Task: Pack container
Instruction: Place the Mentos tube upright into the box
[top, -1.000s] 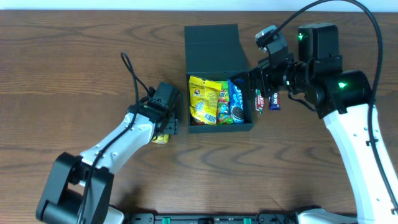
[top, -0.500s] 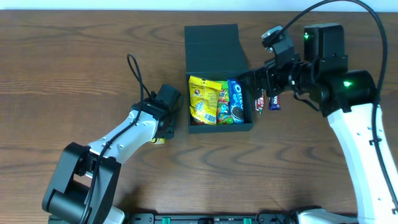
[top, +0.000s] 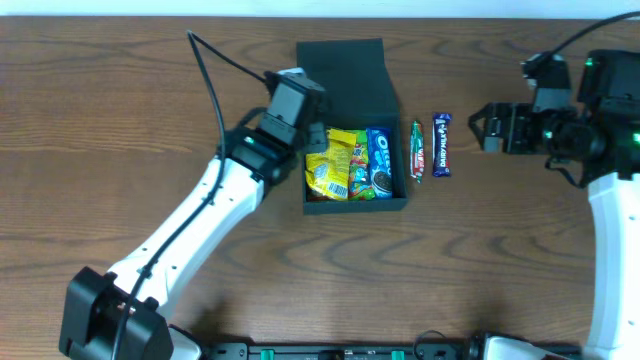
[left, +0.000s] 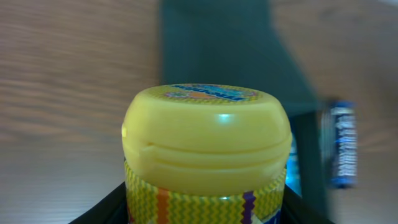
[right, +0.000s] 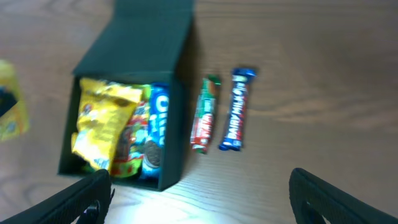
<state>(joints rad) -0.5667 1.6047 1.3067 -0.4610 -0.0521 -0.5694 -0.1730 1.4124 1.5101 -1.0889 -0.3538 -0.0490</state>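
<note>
The dark green container (top: 354, 203) stands at the table's middle with its flap lid (top: 342, 76) open at the back. It holds a yellow packet (top: 330, 165), a blue Oreo packet (top: 380, 160) and other snacks. My left gripper (top: 314, 136) is shut on a yellow lidded tub (left: 207, 143) and holds it at the container's left rim; my hand hides the tub from overhead. My right gripper (top: 490, 128) is open and empty, well right of the container. The right wrist view shows the container (right: 181, 130) and the tub (right: 12, 107) at its left edge.
A green bar (top: 417, 152) and a blue Dairy Milk bar (top: 441, 144) lie side by side on the wood just right of the container. They also show in the right wrist view, the green bar (right: 204, 115) and the blue bar (right: 236, 111).
My left gripper lifted the yellow tub off the table left of the container and moved up and right to its left rim. My right gripper drew back to the right, away from the container.
</note>
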